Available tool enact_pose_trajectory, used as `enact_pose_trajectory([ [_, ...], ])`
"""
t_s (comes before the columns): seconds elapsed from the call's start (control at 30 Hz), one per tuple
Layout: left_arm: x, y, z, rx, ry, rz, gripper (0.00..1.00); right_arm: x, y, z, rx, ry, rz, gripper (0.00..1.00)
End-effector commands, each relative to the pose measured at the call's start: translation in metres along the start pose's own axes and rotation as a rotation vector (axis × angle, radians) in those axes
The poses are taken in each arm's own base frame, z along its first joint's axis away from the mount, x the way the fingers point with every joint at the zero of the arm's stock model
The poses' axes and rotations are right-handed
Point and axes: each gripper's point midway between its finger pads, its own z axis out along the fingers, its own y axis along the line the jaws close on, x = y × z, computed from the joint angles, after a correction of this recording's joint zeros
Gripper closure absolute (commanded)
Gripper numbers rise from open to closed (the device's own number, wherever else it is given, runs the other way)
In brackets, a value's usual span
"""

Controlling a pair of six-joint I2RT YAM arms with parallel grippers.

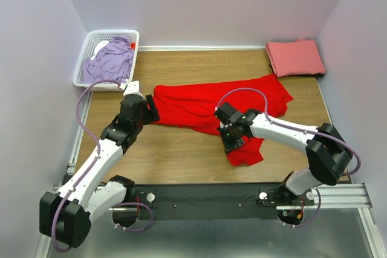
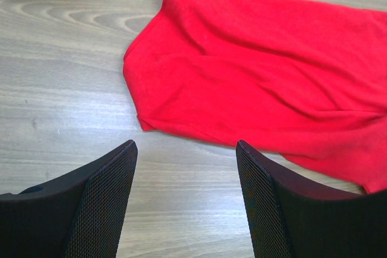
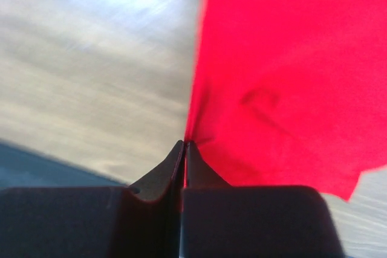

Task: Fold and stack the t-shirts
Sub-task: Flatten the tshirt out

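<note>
Red t-shirt [image 1: 205, 102] is pinched at its edge by right gripper [image 3: 184, 144]: jaws pressed flat together, cloth puckered right at the tips. It looks like a thin bite, and I can't tell how many layers are in it. Left gripper [image 2: 185, 146] is wide open and holds nothing, hovering over bare table [image 2: 60, 58] just short of the shirt's left end, not touching. The shirt lies crumpled mid-table, long axis left to right, with 1 flap trailing toward the near edge under the right wrist. Step in hand, my read: get hold of both ends and spread the shirt flat before any fold. To do it well, left should drop onto the left-end corner and close on the hem, taking both layers if it can. Then the 2 arms pull apart low and level so the cloth tensions evenly. The right pinch is shallow, so re-grip if the pucker starts sliding out. Lift only enough to clear the wood. Room: open wood between the shirt and the arm bases is good for laying it out. Walls stand close on the left, right and far sides. Salmon-pink shirt [image 1: 295, 57] sits already folded in the far-right corner, near the red one's right end but apart, so don't drag into it. Lavender shirt [image 1: 112, 58] sits in white basket [image 1: 115, 32] in the far-left corner, just behind the left wrist, so watch that side when swinging.
</note>
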Motion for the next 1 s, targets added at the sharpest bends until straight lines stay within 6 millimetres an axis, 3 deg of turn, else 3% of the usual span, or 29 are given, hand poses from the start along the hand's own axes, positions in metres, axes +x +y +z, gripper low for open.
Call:
enact_pose_trajectory([
  [0.0, 0.004, 0.001, 0.002, -0.015, 0.027, -0.007, 0.25, 0.034, 0.031, -0.002, -0.087, 0.121, 0.021, 0.87],
  [0.1, 0.006, -0.001, 0.004, -0.010, 0.034, -0.014, 0.25, 0.039, 0.052, 0.001, -0.141, 0.145, -0.011, 0.85],
  [0.2, 0.009, 0.000, 0.006, -0.016, 0.045, -0.017, 0.25, 0.044, 0.068, 0.002, -0.223, 0.174, -0.023, 0.68],
  [0.27, 0.011, 0.002, 0.008, -0.030, 0.056, -0.020, 0.25, 0.039, 0.081, -0.004, -0.291, 0.162, -0.036, 0.65],
  [0.33, 0.017, 0.005, 0.011, -0.049, 0.076, -0.018, 0.25, 0.022, 0.069, -0.007, -0.211, 0.070, -0.020, 0.65],
  [0.4, 0.023, 0.011, 0.015, -0.083, 0.090, -0.025, 0.25, 0.001, 0.045, -0.014, -0.124, -0.036, 0.034, 0.62],
  [0.53, 0.035, 0.027, 0.019, -0.148, 0.114, -0.073, 0.26, -0.032, -0.032, -0.017, -0.030, -0.142, 0.275, 0.61],
  [0.7, 0.047, 0.039, 0.032, -0.147, 0.124, -0.152, 0.26, -0.044, -0.082, -0.010, 0.026, -0.205, 0.388, 0.61],
  [0.9, 0.058, 0.050, 0.060, -0.155, 0.172, -0.217, 0.26, -0.045, -0.120, 0.005, -0.002, -0.264, 0.572, 0.40],
  [0.97, 0.058, 0.050, 0.066, -0.154, 0.169, -0.221, 0.26, -0.046, -0.132, 0.006, 0.007, -0.284, 0.615, 0.39],
])
